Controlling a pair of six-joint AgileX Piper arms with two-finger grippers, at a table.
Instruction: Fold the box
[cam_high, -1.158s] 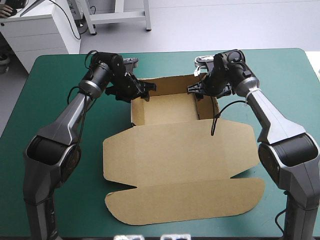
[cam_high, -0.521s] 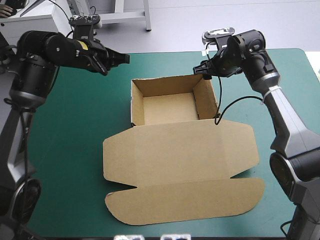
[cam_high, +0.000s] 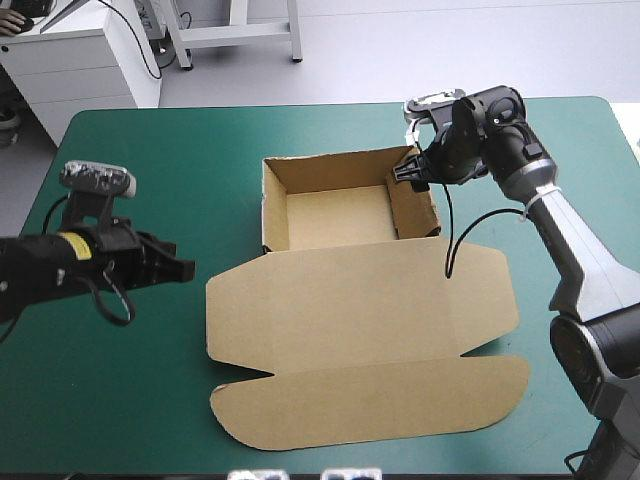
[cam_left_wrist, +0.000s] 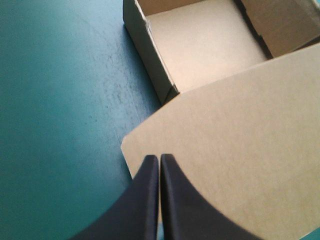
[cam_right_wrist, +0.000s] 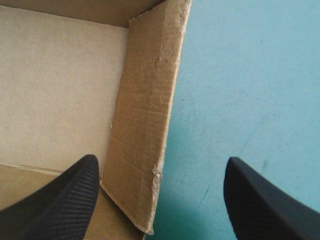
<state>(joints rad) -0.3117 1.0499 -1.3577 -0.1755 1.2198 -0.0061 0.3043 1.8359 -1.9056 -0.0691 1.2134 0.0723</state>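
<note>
**Q:** What does the high view show?
**A:** A brown box (cam_high: 350, 290) lies mid-table on the teal-green cover (cam_high: 140, 380). Its far part is an open tray (cam_high: 338, 217) with its walls up. Its lid (cam_high: 370, 330) lies flat, spread toward the near edge. The left gripper (cam_high: 183, 268) hangs high over the bare cover, just beside the lid's left edge, and holds nothing. The right gripper (cam_high: 407, 172) is at the tray's far right corner.

**Q:** And the left wrist view?
**A:** The left gripper (cam_left_wrist: 159, 161) has its two black fingers pressed together into one point, with nothing between them. The tip is high above the lid's (cam_left_wrist: 240, 145) rounded corner, where board meets cover (cam_left_wrist: 60, 110). The tray (cam_left_wrist: 205, 45) sits farther ahead.

**Q:** And the right wrist view?
**A:** The right gripper (cam_right_wrist: 161, 162) is spread wide and grips nothing. The tray's right wall (cam_right_wrist: 145, 110) stands upright between the fingers. One finger (cam_right_wrist: 65, 195) is over the tray's inside and the other is outside it, over the cover (cam_right_wrist: 250, 85). I cannot tell whether either finger touches the wall.
</note>
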